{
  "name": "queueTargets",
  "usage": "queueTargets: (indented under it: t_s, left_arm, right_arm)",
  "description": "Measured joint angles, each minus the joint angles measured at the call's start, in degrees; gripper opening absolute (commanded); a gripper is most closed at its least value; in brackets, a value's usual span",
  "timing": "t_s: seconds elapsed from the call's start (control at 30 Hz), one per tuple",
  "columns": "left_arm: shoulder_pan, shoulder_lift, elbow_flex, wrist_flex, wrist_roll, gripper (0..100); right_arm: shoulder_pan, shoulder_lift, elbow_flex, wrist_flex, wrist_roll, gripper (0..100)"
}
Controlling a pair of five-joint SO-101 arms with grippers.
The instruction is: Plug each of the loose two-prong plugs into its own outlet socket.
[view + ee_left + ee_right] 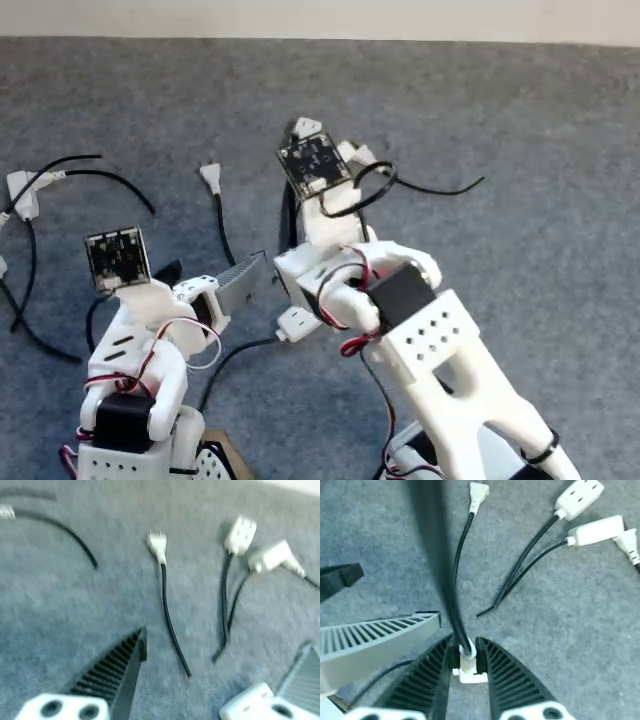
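My right gripper (465,652) is shut on a white two-prong plug (468,672) well above the carpet. That plug's black cord (437,555) rises past the camera. In the high view a white outlet socket shows under the right wrist. Beside it my left gripper (225,640) stands open with nothing between its fingers (240,272). Farther off, a loose white plug (211,177) (157,542) (479,491) lies on the carpet. Beyond it lie a white outlet socket (241,534) (580,497) (307,128) and a second white connector (270,557) (595,530).
Grey carpet (520,130) covers the floor. More black cords and white connectors (22,195) lie at the far left. The loose plug's short cord (172,630) ends between the two grippers. Open carpet lies to the right.
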State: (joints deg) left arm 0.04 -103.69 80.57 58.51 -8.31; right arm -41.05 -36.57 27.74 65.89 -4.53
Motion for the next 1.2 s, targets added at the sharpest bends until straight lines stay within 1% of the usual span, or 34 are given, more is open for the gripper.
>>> queueTargets:
  t_s: [0.17, 0.27, 0.37, 0.47, 0.57, 0.63, 0.77, 0.83, 1.07, 1.2]
  left_arm:
    - [0.00, 0.00, 0.00, -0.09, 0.00, 44]
    - [0.00, 0.00, 0.00, 0.00, 0.00, 44]
    - [0.26, 0.00, -0.09, 1.93, 0.09, 44]
    - [4.48, 0.00, -0.62, 5.01, 0.09, 44]
    - [7.82, 0.00, -0.62, 5.10, 0.00, 44]
    - [7.82, 0.00, -0.18, 4.13, 0.09, 44]
    - [7.82, 0.00, 1.76, 0.97, -1.32, 44]
    - [6.51, 0.00, 2.37, -0.35, -1.76, 44]
    - [5.10, 0.00, 3.25, -1.85, -1.76, 44]
    - [4.22, 0.00, 3.25, -2.02, -1.76, 44]
  right_arm:
    - [0.00, 0.09, 0.00, 0.44, 0.00, 0.5]
    - [1.14, 0.09, 0.00, -1.49, 0.00, 0.5]
    - [2.37, 0.09, 0.00, -3.96, -0.18, 0.5]
    - [2.81, 0.09, 0.00, -4.84, -1.05, 0.5]
    - [2.64, 0.09, 0.00, -5.01, -1.93, 0.5]
    - [2.11, 0.09, 0.00, -5.01, -2.55, 0.5]
    - [-1.23, 0.09, 0.00, -3.96, -2.73, 0.5]
    - [-1.85, 0.09, -0.09, -3.34, -2.73, 0.5]
    - [-2.02, 0.00, -0.97, 1.58, -1.32, 0.5]
    - [-2.02, 0.00, -0.97, 2.46, -0.09, 0.5]
